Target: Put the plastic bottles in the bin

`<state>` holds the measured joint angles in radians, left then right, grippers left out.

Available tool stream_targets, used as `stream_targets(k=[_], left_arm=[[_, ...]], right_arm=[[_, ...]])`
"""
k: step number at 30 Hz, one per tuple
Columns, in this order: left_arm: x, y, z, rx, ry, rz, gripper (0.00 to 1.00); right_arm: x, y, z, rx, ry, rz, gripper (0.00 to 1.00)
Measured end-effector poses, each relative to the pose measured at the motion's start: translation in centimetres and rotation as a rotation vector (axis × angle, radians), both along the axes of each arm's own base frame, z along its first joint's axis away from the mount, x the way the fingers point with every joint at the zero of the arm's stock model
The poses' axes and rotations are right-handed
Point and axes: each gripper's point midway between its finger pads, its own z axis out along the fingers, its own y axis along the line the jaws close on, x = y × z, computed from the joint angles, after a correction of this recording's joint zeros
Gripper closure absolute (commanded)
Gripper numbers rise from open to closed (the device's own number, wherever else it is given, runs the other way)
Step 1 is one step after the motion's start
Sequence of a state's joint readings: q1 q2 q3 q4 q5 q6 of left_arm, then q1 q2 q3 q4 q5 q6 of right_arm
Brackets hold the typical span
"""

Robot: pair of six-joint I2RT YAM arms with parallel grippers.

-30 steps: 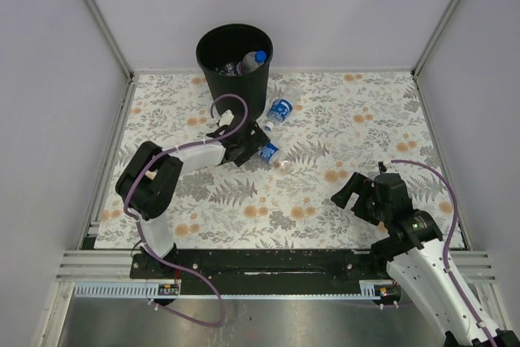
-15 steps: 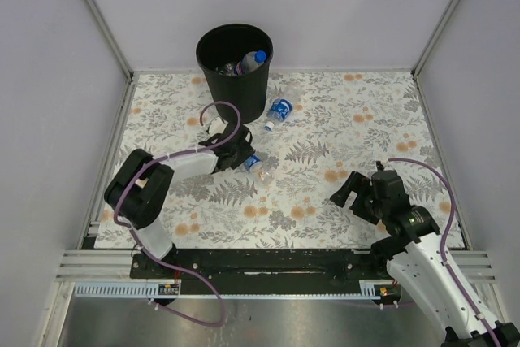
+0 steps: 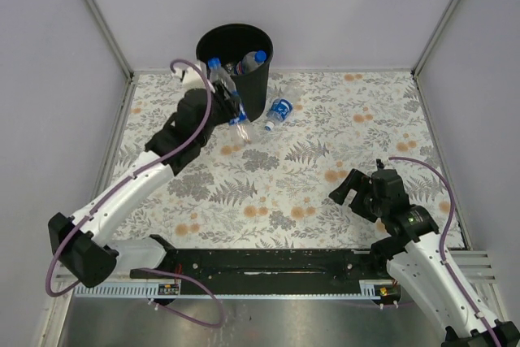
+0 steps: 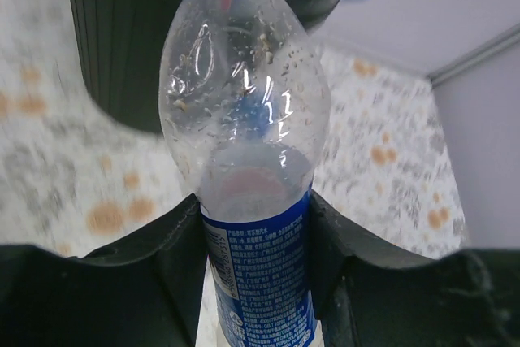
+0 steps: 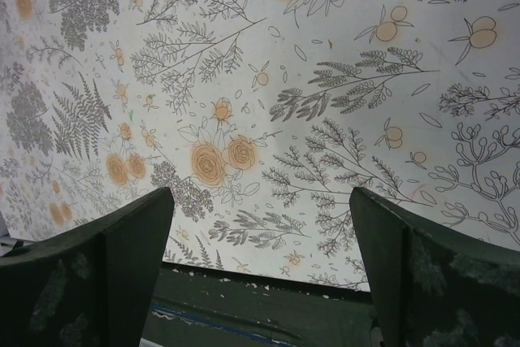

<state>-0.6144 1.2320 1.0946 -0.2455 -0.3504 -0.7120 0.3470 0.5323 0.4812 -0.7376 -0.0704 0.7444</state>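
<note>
My left gripper (image 3: 233, 111) is shut on a clear plastic bottle (image 3: 224, 87) with a blue label and blue cap, held in the air by the left side of the black bin (image 3: 253, 93). In the left wrist view the bottle (image 4: 244, 111) stands between both fingers (image 4: 166, 241), cap pointing away, with the bin's dark wall (image 4: 114, 38) behind it. Another bottle (image 3: 252, 61) lies inside the bin among others. One more bottle (image 3: 279, 110) lies on the table just right of the bin. My right gripper (image 3: 346, 189) hangs open over the table, nothing between its fingers (image 5: 138, 233).
The table carries a floral cloth (image 3: 325, 127) and is fenced by grey walls and metal rails. The right wrist view shows only the cloth (image 5: 268, 79) and the table's dark near edge (image 5: 260, 302).
The left gripper shut on the bottle lying on the table, then lifted it up and back to the bin's side. The right arm barely shifted.
</note>
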Motion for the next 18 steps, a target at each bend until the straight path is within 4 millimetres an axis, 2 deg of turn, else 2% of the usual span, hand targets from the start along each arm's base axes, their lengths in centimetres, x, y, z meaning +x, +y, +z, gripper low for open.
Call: stream_targets(k=[2, 3, 6, 8, 10, 12, 14, 16, 18], left_arm=[[1.1, 0.6, 5.5, 0.047, -0.132, 0.009, 1.00], [1.9, 1.1, 9.0, 0.077, -0.213, 0.018, 1.00], [4.2, 1.9, 16.5, 0.152, -0.363, 0.037, 1.00], [6.1, 2.1, 21.0, 0.197, -0.458, 0.056, 1.00], [7.9, 2.2, 23.9, 0.245, -0.534, 0.077, 1.00], [9.6, 2.2, 24.6, 0.297, -0.565, 0.093, 1.00], [11.7, 2.0, 24.5, 0.345, -0.573, 0.103, 1.00], [14.2, 1.9, 23.5, 0.379, -0.566, 0.112, 1.00], [16.8, 2.2, 21.5, 0.409, -0.541, 0.108, 1.00]], right_arm=[[0.2, 0.1, 0.1, 0.008, -0.010, 0.001, 0.01], [0.4, 0.2, 0.1, 0.011, -0.016, 0.002, 0.01], [0.5, 0.6, 0.1, 0.022, -0.016, 0.015, 0.01], [0.6, 0.7, 0.0, 0.021, -0.010, 0.024, 0.01], [0.6, 0.7, -0.3, 0.014, 0.001, 0.027, 0.01], [0.6, 0.7, -0.3, 0.012, 0.001, 0.027, 0.00], [0.6, 0.7, -0.1, 0.015, -0.005, 0.027, 0.01], [0.7, 0.7, 0.1, 0.020, -0.016, 0.025, 0.01], [0.7, 0.7, 0.4, 0.027, -0.029, 0.023, 0.01]])
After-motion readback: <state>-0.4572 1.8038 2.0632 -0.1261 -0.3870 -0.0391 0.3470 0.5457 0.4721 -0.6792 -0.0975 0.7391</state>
